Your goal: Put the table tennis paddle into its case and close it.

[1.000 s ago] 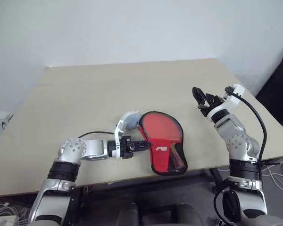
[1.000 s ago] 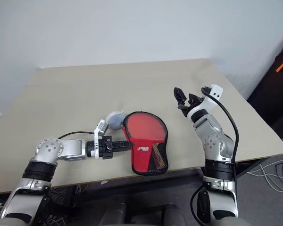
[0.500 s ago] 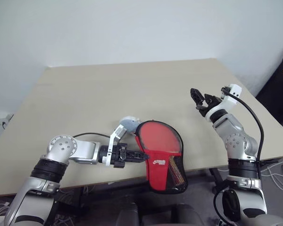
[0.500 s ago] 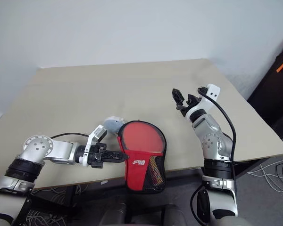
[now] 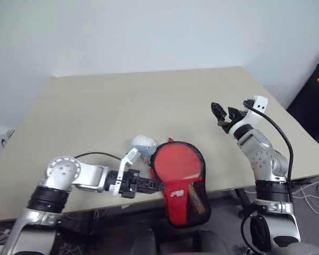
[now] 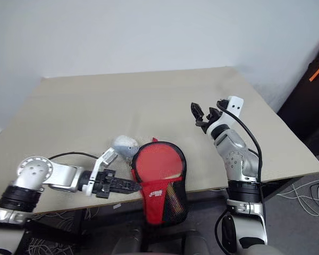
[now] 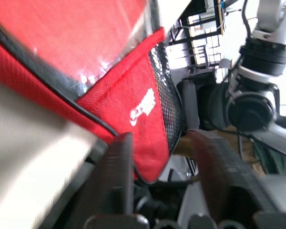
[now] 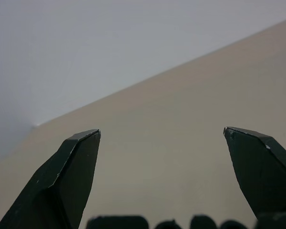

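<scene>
The case (image 5: pixel 179 197) lies at the table's front edge, its narrow mesh end hanging over the edge. The table tennis paddle (image 5: pixel 175 162) sits inside it, with the red blade showing in the wide part. In the left wrist view the glossy blade (image 7: pixel 81 28) lies above the case's red logo panel (image 7: pixel 143 105). My left gripper (image 5: pixel 155 186) is at the case's left rim. Its fingers (image 7: pixel 117 176) stand apart, with the case's edge between them. My right gripper (image 5: pixel 223 111) hovers open over the table to the right of the case, holding nothing.
The tan table (image 5: pixel 122 101) stretches back to a pale wall. Its front edge runs just under the case. Cables (image 5: pixel 313 194) lie on the floor at the right, past the table's corner.
The case with the paddle has slid toward the front edge and now hangs over it. My left arm drew back with it, and its fingers have parted. The right arm has hardly moved.
</scene>
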You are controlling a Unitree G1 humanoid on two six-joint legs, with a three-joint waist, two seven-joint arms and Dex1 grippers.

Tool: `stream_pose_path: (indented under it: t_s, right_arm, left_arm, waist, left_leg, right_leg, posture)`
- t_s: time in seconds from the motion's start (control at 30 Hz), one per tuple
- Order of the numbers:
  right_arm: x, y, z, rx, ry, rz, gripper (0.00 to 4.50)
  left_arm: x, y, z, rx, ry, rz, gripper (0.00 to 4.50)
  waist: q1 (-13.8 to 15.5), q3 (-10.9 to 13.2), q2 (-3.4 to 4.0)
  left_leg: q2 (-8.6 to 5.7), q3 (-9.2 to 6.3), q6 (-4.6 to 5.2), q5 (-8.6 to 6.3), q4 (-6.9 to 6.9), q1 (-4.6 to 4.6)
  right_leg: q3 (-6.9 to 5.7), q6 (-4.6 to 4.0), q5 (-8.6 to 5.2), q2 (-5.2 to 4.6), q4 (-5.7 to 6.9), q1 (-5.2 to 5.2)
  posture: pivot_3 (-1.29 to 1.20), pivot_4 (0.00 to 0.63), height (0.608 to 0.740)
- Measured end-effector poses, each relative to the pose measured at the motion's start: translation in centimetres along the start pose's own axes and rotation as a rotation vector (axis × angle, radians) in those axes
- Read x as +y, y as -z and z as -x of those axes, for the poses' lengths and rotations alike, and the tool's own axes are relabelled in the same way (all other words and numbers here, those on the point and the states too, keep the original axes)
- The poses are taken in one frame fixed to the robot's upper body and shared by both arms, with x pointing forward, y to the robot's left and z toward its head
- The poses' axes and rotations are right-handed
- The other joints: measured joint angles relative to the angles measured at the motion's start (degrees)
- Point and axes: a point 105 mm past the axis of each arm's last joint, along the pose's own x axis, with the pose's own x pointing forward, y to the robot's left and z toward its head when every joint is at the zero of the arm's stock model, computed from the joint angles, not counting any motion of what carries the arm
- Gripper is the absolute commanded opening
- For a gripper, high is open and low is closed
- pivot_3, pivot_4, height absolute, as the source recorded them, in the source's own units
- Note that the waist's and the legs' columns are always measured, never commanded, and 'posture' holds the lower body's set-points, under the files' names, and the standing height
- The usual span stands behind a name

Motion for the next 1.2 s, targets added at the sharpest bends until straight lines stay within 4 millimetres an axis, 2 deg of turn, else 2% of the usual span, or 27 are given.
stream_pose_path:
  t_s: [0.13, 0.2, 0.3, 0.37, 0.47, 0.57, 0.77, 1.0, 1.1, 1.2]
  right_arm:
    - [1.7, 1.5, 0.7, 0.093, -0.118, -0.003, 4.5]
    - [3.4, 3.3, 1.7, 0.201, -0.229, 0.034, 4.5]
    - [5.0, 5.8, 3.2, 0.344, -0.346, 0.099, 4.5]
    - [5.5, 7.0, 4.0, 0.403, -0.393, 0.114, 4.5]
    - [6.1, 7.5, 4.6, 0.444, -0.443, 0.126, 4.5]
    - [6.6, 7.9, 4.8, 0.476, -0.478, 0.158, 4.5]
    - [7.3, 10.4, 4.6, 0.558, -0.492, 0.233, 4.5]
    - [8.2, 13.5, 3.7, 0.601, -0.485, 0.226, 4.5]
    - [8.5, 13.9, 3.0, 0.596, -0.486, 0.26, 3.54]
    - [8.7, 14.3, 2.6, 0.59, -0.483, 0.261, 2.48]
  left_arm:
    - [-0.9, 0.5, 1.5, 0.038, -0.002, -0.029, 2.61]
    - [-1.2, 0.3, 2.5, 0.039, -0.058, -0.126, 2.61]
    - [-1.9, -2.1, 4.6, -0.028, -0.14, -0.313, 2.61]
    - [-2.3, -3.7, 5.3, -0.076, -0.168, -0.448, 2.61]
    - [-2.4, -6.0, 5.0, -0.129, -0.195, -0.623, 2.61]
    - [-1.4, -7.8, 4.3, -0.173, -0.24, -0.712, 2.61]
    - [0.4, -10.9, 3.0, -0.281, -0.325, -0.786, 2.61]
    - [1.5, -13.7, 4.2, -0.382, -0.44, -0.813, 2.61]
    - [1.9, -14.4, 5.2, -0.401, -0.492, -0.821, 2.67]
    - [2.7, -14.6, 5.4, -0.403, -0.523, -0.807, 3.25]
  waist:
    - [0.0, 0.01, 0.01]
    - [0.04, 0.0, 0.0]
    - [0.12, 0.01, 0.01]
    - [0.09, 0.01, 0.01]
    - [0.11, 0.0, 0.0]
    - [0.09, 0.0, -0.02]
    - [0.04, 0.03, -0.16]
    - [0.06, 0.05, -0.33]
    - [0.08, 0.04, -0.37]
    - [0.07, 0.04, -0.37]
  left_leg:
    - [0.03, 0.01, -0.02, -0.01, 0.1, 0.02]
    - [0.04, 0.05, -0.08, -0.05, 0.12, 0.02]
    - [0.04, 0.16, -0.1, -0.06, 0.12, 0.02]
    - [0.04, 0.27, -0.1, -0.06, 0.12, 0.02]
    - [0.04, 0.28, -0.1, -0.06, 0.15, 0.01]
    - [0.06, 0.24, -0.1, -0.06, 0.18, 0.01]
    - [0.11, 0.21, -0.06, -0.05, 0.3, -0.03]
    - [0.11, 0.15, -0.07, -0.05, 0.51, -0.03]
    - [0.11, 0.14, -0.07, -0.05, 0.51, -0.03]
    - [0.11, 0.13, -0.07, -0.05, 0.52, -0.03]
  right_leg:
    - [0.0, -0.01, 0.0, 0.0, 0.09, -0.02]
    - [-0.01, -0.03, 0.01, 0.0, 0.09, -0.11]
    - [-0.01, -0.08, 0.03, -0.06, 0.07, -0.14]
    - [-0.01, -0.13, 0.08, -0.13, 0.05, -0.16]
    - [-0.01, -0.15, 0.1, -0.14, 0.05, -0.16]
    - [0.0, -0.13, 0.09, -0.09, 0.06, -0.16]
    - [0.1, -0.09, 0.09, 0.08, 0.12, -0.06]
    - [0.09, -0.08, 0.1, 0.1, 0.21, 0.05]
    - [0.08, -0.07, 0.1, 0.09, 0.21, 0.06]
    - [0.07, -0.06, 0.11, 0.1, 0.21, 0.09]
  posture:
    - [0.0, 0.0, 0.74]
    - [0.0, 0.0, 0.74]
    - [0.0, 0.0, 0.74]
    - [0.0, 0.0, 0.74]
    - [0.0, 0.0, 0.74]
    - [0.0, 0.0, 0.74]
    - [0.0, 0.0, 0.74]
    - [0.0, 0.0, 0.74]
    - [0.0, 0.0, 0.74]
    - [0.0, 0.0, 0.74]
